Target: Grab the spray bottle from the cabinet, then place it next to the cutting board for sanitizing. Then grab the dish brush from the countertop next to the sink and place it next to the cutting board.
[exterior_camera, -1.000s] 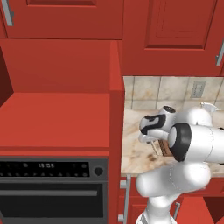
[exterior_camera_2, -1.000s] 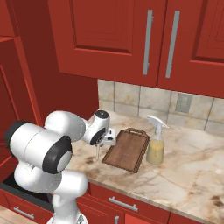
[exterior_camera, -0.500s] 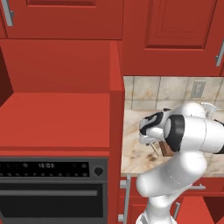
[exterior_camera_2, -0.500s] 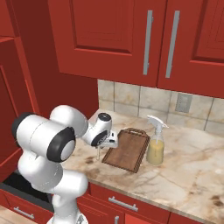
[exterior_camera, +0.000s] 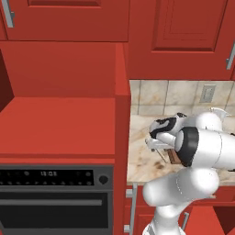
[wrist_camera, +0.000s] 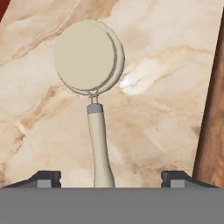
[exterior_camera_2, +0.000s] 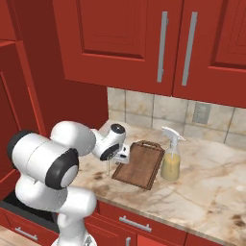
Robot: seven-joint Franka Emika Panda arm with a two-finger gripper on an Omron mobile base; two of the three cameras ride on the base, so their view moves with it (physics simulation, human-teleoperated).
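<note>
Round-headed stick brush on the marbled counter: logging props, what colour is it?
Pale beige-grey dish brush, clearest in the hand view.

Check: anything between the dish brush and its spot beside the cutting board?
Nothing visible. The dish brush sits between the open gripper's fingertips over bare countertop, right beside the cutting board.

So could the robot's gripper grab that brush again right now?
Probably yes. The gripper hangs open with the dish brush handle between its fingertips, nothing blocking it on the countertop; the cutting board sits off to one side.
</note>
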